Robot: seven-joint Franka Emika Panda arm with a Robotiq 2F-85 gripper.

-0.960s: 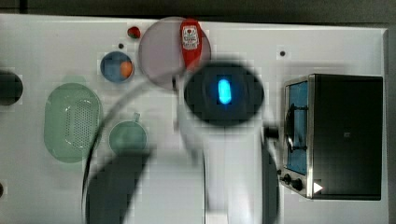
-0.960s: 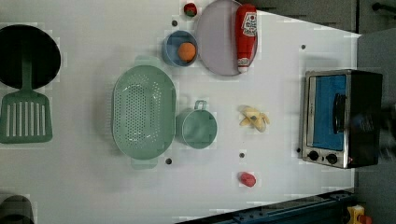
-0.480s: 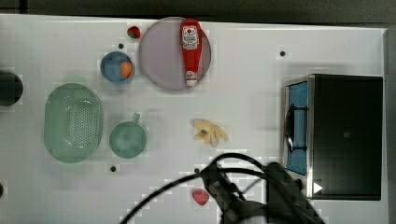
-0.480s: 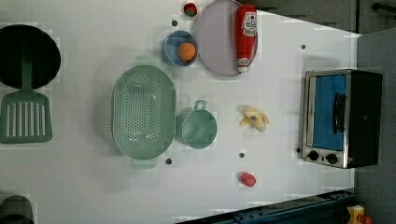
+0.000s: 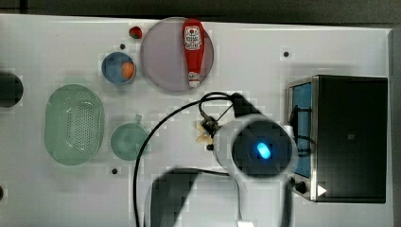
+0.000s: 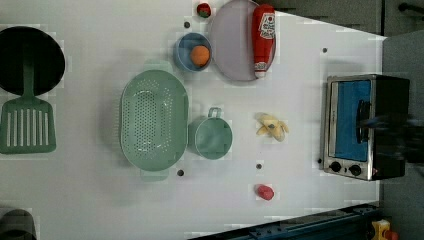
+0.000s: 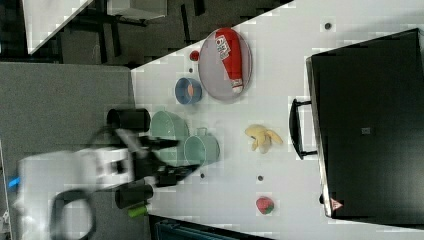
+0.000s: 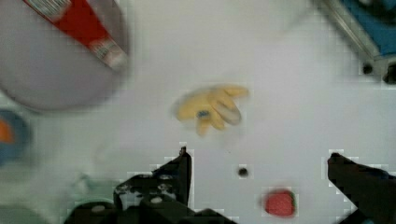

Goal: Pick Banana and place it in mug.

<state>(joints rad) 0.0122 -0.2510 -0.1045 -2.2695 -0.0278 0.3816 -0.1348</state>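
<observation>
The banana (image 6: 271, 126) is seen lying on the white table (image 6: 100, 200) right of centre in the left view, apart from the teal mug (image 6: 210, 137), which stands just beside the pale green perforated basket (image 6: 152, 118) at the frame's middle. In the wrist view the banana (image 8: 211, 108) lies free on the table beyond the gripper (image 8: 259, 170), whose two dark fingers (image 8: 180, 170) are spread wide with nothing between them; a small red strawberry (image 8: 279, 203) is seen near them. In the top view the banana (image 5: 203, 134) is partly covered by the arm's white housing right of centre. A red ketchup bottle (image 6: 263, 37) is laid on a grey plate (image 6: 232, 42) at the upper centre of the left view; a white label is borne on it, but its writing cannot be read. A blue bowl (image 6: 187, 50) holding an orange ball (image 6: 200, 55) is placed just beside the plate. A toaster oven (image 6: 365, 125) with a blue door stands at the right edge, and a green spatula (image 6: 26, 120) lies at the far left.
</observation>
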